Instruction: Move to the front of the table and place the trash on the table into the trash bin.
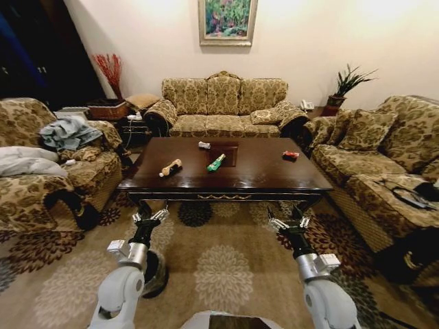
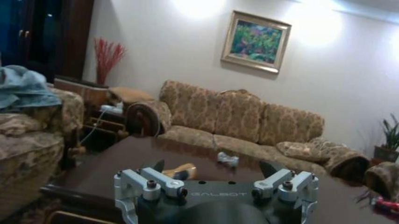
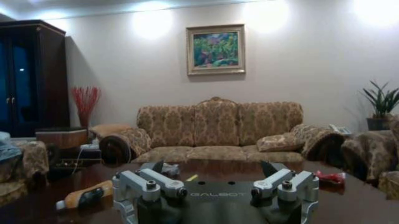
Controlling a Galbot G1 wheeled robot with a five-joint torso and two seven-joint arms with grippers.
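Our left claw (image 1: 150, 216) hangs open before the tabletop (image 1: 254, 175); on it, left to right, sit the tan bottle (image 1: 170, 168), white scrap (image 1: 204, 145), green wrapper (image 1: 216, 163) and red piece (image 1: 291, 155); right claw (image 1: 289, 223) open too.

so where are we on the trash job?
Done: robot faces the table. In hand: nothing; left gripper and right gripper hang open before its near edge. Left: tan bottle, green wrapper, white scrap and red piece all lie on top.
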